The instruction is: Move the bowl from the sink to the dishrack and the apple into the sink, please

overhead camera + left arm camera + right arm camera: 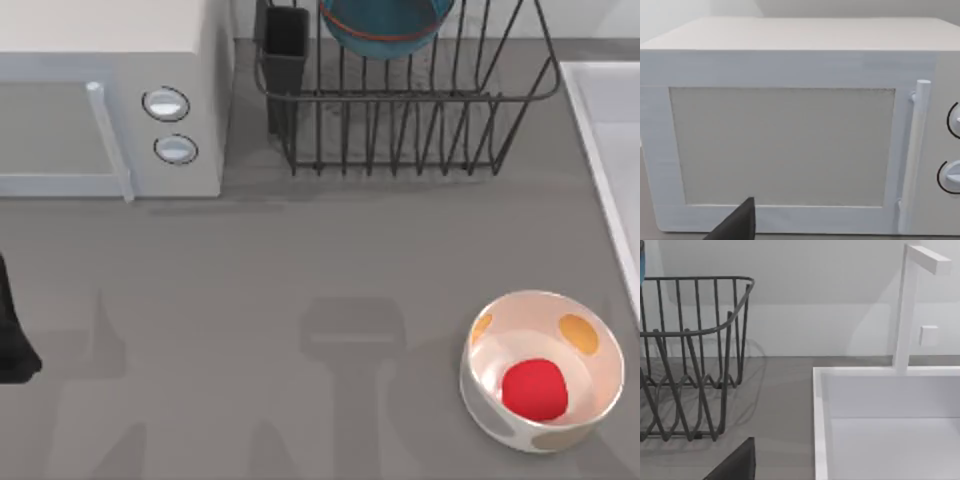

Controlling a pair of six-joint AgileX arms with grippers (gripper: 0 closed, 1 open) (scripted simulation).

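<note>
The bowl (385, 28) stands in the dishrack (410, 120); the apple (534, 389) lies in a spotted bowl (541, 370), open desk (300, 300) toward the dishrack. Whether either hand is clenched, I cannot tell.

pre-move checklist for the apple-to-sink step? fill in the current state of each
1. Bowl in the dishrack: ok, it sits among the tines at the rack's back.
2. Apple located: ok, it lies inside the spotted white bowl at the table's front right.
3. Apple in the sink: not ok, not yet moved.
4. Sink free to receive: ok for the part in the right wrist view, basin bare beside the faucet.
5. Left arm out of the way: ok, at the table's left edge, facing the microwave.
6. End effector states: cannot tell.
</note>
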